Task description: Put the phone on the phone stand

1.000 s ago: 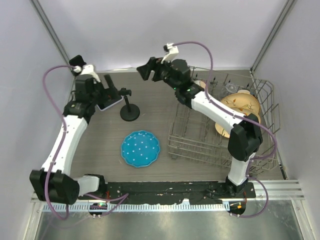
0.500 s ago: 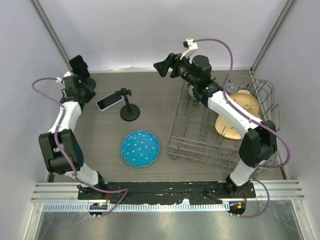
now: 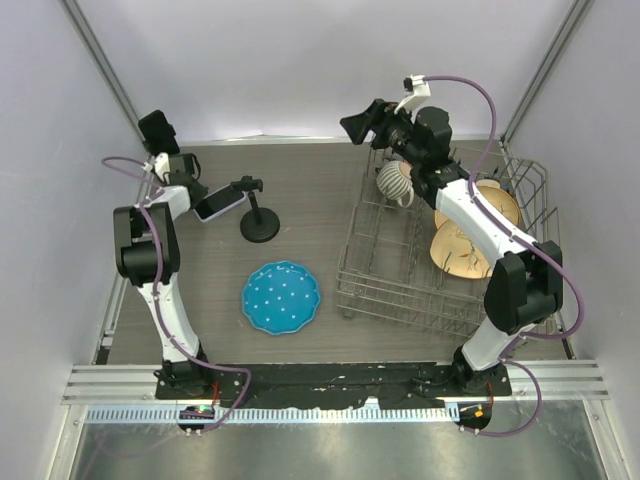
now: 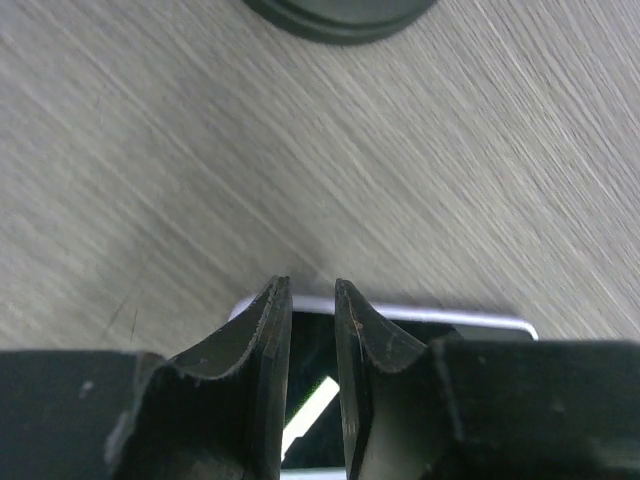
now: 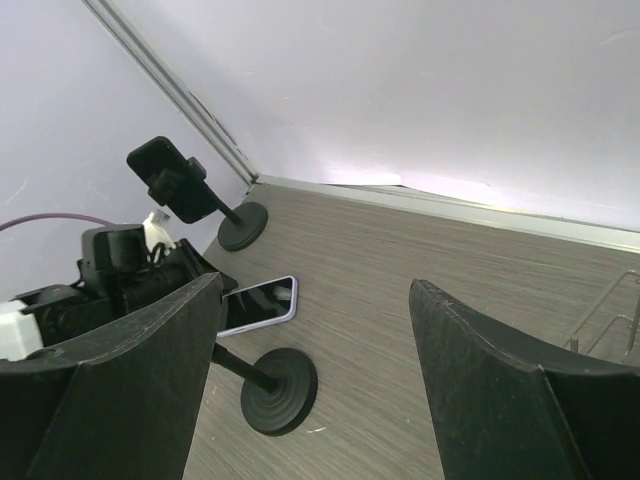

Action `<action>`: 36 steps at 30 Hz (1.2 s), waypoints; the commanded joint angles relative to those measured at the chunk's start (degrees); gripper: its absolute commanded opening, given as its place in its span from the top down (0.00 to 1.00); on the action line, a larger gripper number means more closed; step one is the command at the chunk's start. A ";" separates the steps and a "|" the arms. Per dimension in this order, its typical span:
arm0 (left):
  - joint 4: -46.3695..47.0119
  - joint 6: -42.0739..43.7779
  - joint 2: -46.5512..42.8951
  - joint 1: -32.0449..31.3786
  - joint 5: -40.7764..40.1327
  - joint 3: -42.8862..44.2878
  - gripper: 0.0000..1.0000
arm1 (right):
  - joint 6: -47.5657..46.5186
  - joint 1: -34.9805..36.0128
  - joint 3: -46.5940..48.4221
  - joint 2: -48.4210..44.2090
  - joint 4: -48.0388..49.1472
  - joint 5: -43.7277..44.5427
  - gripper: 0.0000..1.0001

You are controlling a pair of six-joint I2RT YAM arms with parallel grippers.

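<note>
Left pincer back over phone

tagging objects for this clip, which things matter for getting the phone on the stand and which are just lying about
Job: phone, lying flat; phone stand beside it; second phone stand in the back corner; left fingers at the phone.
Lying about: blue plate, dish rack, mug, plates in the rack.
</note>
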 commanded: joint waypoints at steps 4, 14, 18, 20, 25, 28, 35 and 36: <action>-2.61 -3.54 6.29 1.12 -5.34 11.80 0.73 | 5.94 -2.21 -0.19 -0.78 7.84 -5.78 0.20; -15.73 -15.14 10.53 2.53 7.13 14.91 0.82 | 12.09 -4.58 -2.03 -0.43 13.29 -9.82 0.22; -17.12 -14.89 9.38 2.88 9.86 13.83 0.81 | 12.53 -5.02 -2.73 -1.31 13.73 -10.09 0.22; -17.48 -14.53 7.89 3.05 11.44 12.09 0.80 | 12.80 -5.11 -3.17 -2.01 14.17 -10.26 0.22; -15.12 -14.01 1.04 3.14 14.70 4.71 0.76 | 13.59 -5.20 -3.70 -2.45 15.14 -10.79 0.22; -13.01 -12.78 -4.85 3.23 14.70 -2.23 0.67 | 13.85 -5.20 -3.97 -2.71 15.58 -10.96 0.22; -14.39 1.26 -14.26 3.23 14.70 -5.60 0.19 | 14.29 -5.20 -4.84 -3.59 16.55 -11.14 0.22; -15.97 4.16 -14.26 3.06 14.52 -4.98 0.15 | 14.20 -5.20 -4.85 -3.59 16.55 -11.05 0.22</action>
